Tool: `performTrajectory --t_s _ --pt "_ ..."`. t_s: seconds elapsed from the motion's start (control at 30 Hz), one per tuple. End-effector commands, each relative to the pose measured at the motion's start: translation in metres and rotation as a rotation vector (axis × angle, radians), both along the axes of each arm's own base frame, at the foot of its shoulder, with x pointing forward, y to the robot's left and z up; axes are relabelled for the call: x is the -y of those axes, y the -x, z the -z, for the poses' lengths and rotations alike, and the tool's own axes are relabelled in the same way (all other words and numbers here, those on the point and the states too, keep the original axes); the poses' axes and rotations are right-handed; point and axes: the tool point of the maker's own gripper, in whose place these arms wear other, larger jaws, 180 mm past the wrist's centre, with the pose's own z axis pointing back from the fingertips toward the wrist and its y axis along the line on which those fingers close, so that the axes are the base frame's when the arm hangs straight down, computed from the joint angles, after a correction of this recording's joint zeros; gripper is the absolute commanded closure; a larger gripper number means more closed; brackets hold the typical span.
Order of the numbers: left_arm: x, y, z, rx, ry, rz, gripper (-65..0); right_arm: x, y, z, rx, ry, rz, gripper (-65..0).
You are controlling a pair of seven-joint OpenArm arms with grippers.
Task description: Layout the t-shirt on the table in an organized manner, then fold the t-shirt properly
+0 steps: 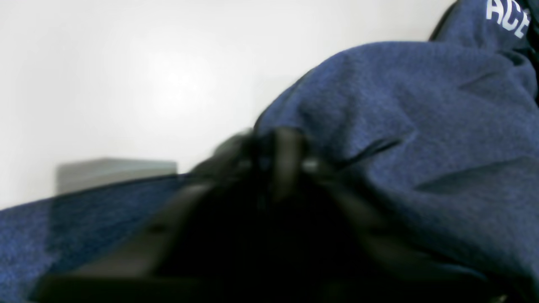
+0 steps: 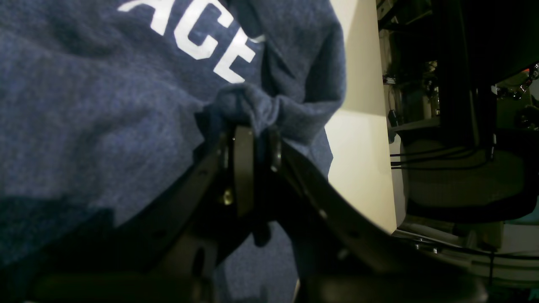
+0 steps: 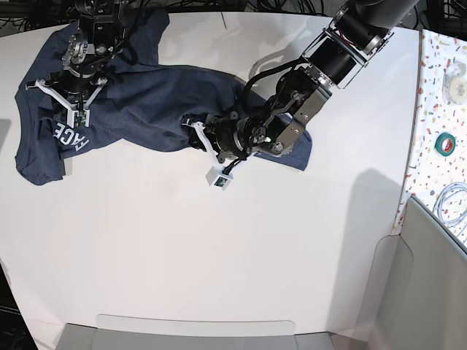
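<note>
The dark navy t-shirt (image 3: pixel 146 95) lies crumpled across the far left part of the off-white table (image 3: pixel 255 240), with its white lettering showing near the left end. My right gripper (image 3: pixel 73 115) is over that lettered end. In the right wrist view its fingers (image 2: pixel 244 160) are shut on a bunched fold of the t-shirt (image 2: pixel 84 105) just below the letters. My left gripper (image 3: pixel 191 132) is at the shirt's lower middle edge. In the left wrist view its blurred fingers (image 1: pixel 286 160) are closing on the t-shirt (image 1: pixel 421 126).
A speckled side surface (image 3: pixel 438 109) on the right carries a green tape roll (image 3: pixel 446 142), a white roll (image 3: pixel 454 71) and a coiled cable (image 3: pixel 452 200). A grey panel (image 3: pixel 197 332) runs along the near edge. Dark equipment (image 2: pixel 463 168) stands past the table edge.
</note>
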Motion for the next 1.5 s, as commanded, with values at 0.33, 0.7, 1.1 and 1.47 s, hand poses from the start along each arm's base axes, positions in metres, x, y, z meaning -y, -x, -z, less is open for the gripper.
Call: performTrajectory --t_s 0.33,0.7,1.1,1.47 --pt "-0.034 -0.044 -0.029 0.064 0.04 -0.153 0.0 0.003 -0.006 -0.012 0.036 0.031 -0.009 0.0" --pt "-0.099 -0.127 -0.091 0.252 0.161 -0.458 0.0 0.003 -0.005 -0.012 0.036 0.032 -0.01 0.0" --pt "-0.09 -0.117 -0.084 0.213 0.149 -0.417 -1.6 0.004 -0.005 -0.012 0.036 0.034 -0.01 0.0" --pt "-0.052 -0.065 -0.054 0.001 0.133 -0.285 -27.2 0.003 -0.005 -0.01 0.031 0.03 -0.008 0.0"
